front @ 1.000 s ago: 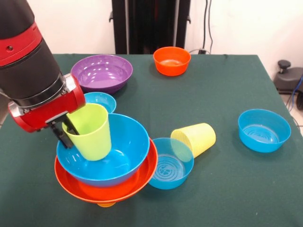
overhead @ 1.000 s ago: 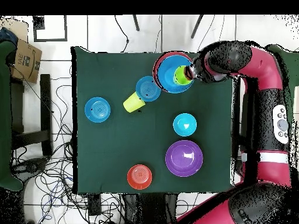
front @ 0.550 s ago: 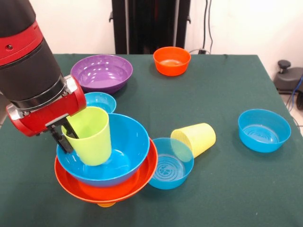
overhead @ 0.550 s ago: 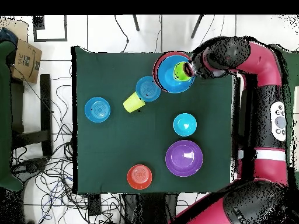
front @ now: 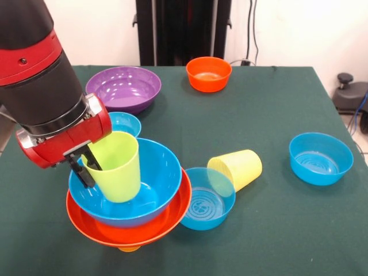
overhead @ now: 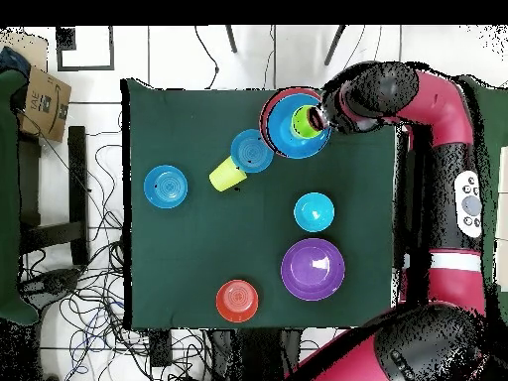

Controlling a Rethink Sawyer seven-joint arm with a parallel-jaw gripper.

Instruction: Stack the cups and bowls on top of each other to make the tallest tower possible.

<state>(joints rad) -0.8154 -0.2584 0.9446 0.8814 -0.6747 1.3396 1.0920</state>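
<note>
Gripper point(front: 87, 167): clamped on the lime green cup's point(front: 117, 167) rim.
Cup: upright inside the big blue bowl point(front: 152, 190), atop the orange bowl point(front: 144, 233).

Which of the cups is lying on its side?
The pale yellow cup, resting against a medium blue bowl. The lime green cup is upright in the gripper.

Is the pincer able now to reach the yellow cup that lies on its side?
Probably not yet: the pincer is shut on the green cup over the big blue bowl. The yellow cup itself lies uncovered.
</note>
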